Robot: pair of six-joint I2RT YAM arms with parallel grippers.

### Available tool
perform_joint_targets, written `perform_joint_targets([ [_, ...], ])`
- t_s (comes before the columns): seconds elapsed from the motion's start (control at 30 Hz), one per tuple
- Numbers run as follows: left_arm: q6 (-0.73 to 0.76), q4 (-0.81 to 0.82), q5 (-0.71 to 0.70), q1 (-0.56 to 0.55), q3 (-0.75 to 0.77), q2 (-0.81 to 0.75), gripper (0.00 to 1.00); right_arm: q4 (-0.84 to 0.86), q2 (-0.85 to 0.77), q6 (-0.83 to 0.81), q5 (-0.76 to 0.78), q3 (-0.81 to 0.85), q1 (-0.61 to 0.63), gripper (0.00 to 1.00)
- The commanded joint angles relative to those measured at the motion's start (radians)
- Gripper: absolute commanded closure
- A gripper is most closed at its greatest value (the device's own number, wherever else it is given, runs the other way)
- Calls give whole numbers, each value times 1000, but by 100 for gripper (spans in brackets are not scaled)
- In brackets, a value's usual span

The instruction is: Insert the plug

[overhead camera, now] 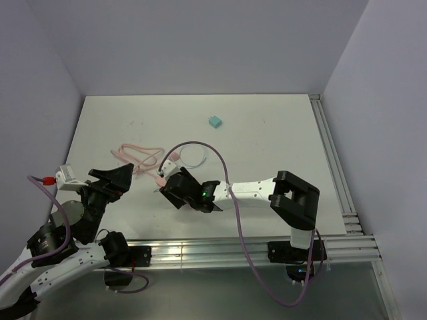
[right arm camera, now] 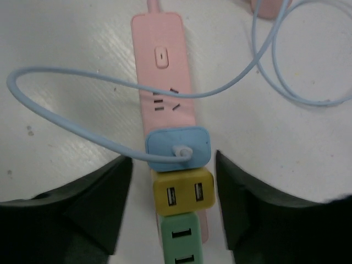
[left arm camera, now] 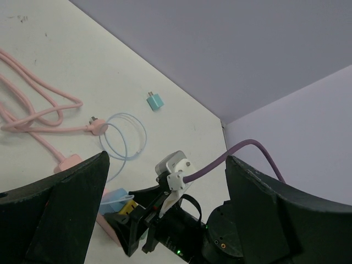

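Top external view: a white table [overhead camera: 267,133] is boxed in by pale grey walls, with metal rails [overhead camera: 220,253] along its near and right edges.

Counted:
- One pink power strip [right arm camera: 165,82], left of centre.
- Three blocks in a row on it: blue plug [right arm camera: 177,147], yellow adapter [right arm camera: 183,191], green adapter [right arm camera: 180,239], each touching the next.
- One light blue cable [right arm camera: 286,82], run from the blue plug.
- One teal cube [overhead camera: 214,122], far and well apart.

The right gripper [right arm camera: 173,157] is spread wide astride the blue plug; bare table is seen on both sides and nothing is gripped. The left gripper [overhead camera: 115,179] is held wide apart and empty, left of the strip.
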Motion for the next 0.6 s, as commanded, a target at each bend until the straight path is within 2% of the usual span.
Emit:
perform_joint_targets([
  [0.0, 3, 5, -9, 1, 20, -8, 8, -144, -20, -44, -24, 57, -14, 24],
  [0.07, 4, 9, -12, 3, 18, -6, 7, -142, -38, -68, -24, 70, -22, 21],
  [0.1, 9, 9, -17, 1, 18, -5, 7, -144, -60, -76, -27, 83, -27, 13],
  [0.13, 10, 10, -17, 1, 18, -3, 7, -150, -74, -84, -27, 89, -36, 12],
  [0.33, 24, 15, -21, 1, 26, -3, 7, -187, -215, -98, -45, 71, -59, 10],
  [0.43, 36, 21, -28, 1, 24, -3, 7, -193, -298, -78, -70, 36, -114, 10],
  [0.57, 53, 41, -24, 1, 26, 6, 7, -196, -341, -21, -94, 43, -258, 12],
])
